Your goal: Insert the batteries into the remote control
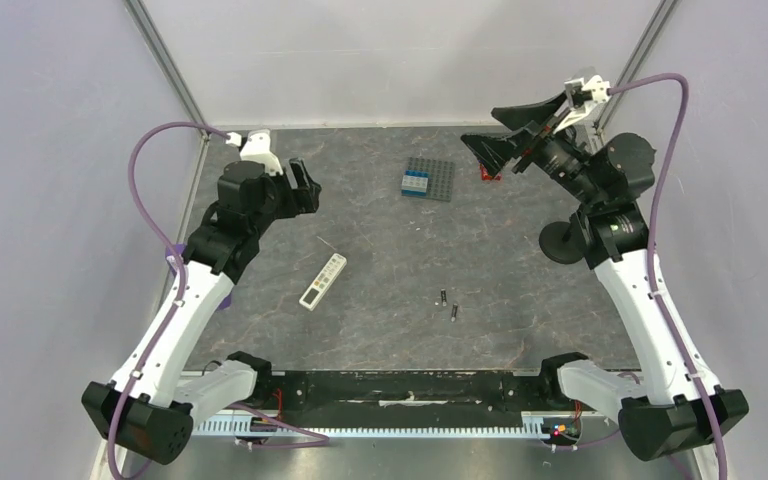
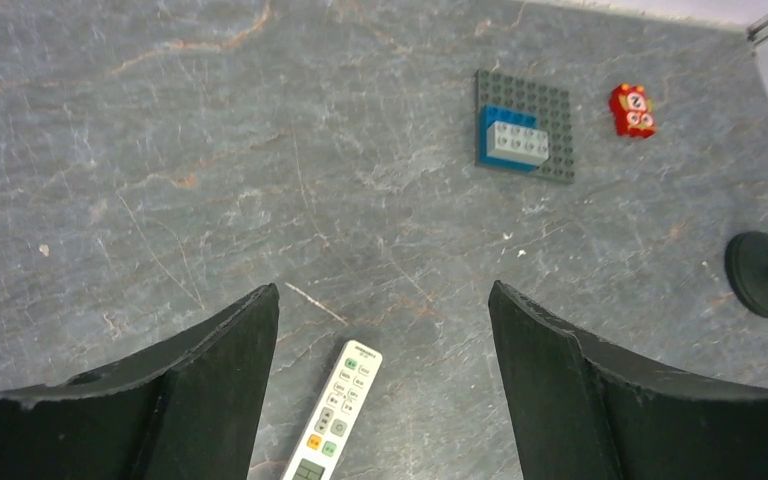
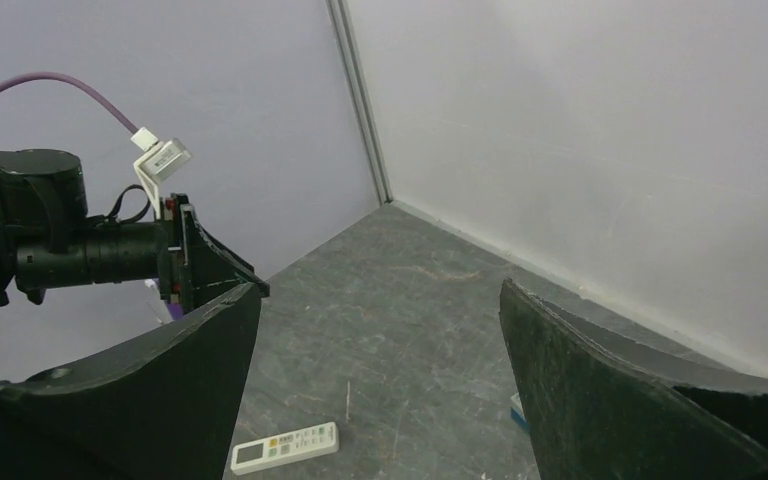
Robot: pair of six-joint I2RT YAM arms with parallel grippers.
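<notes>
The white remote control (image 1: 323, 281) lies buttons up on the grey table, left of centre, slanted. It also shows in the left wrist view (image 2: 335, 425) and the right wrist view (image 3: 285, 448). Two small dark batteries (image 1: 444, 296) (image 1: 455, 313) lie close together on the table to the remote's right; neither wrist view shows them. My left gripper (image 1: 306, 189) (image 2: 382, 290) is open and empty, raised above the table behind the remote. My right gripper (image 1: 488, 128) (image 3: 380, 288) is open and empty, held high at the back right.
A grey studded baseplate (image 1: 428, 180) (image 2: 560, 120) with a blue and a white brick sits at the back centre. A small red toy (image 1: 490, 175) (image 2: 633, 110) lies to its right. A black round foot (image 1: 563, 243) (image 2: 760, 272) stands at the right. A thin pale line in the table top runs behind the remote.
</notes>
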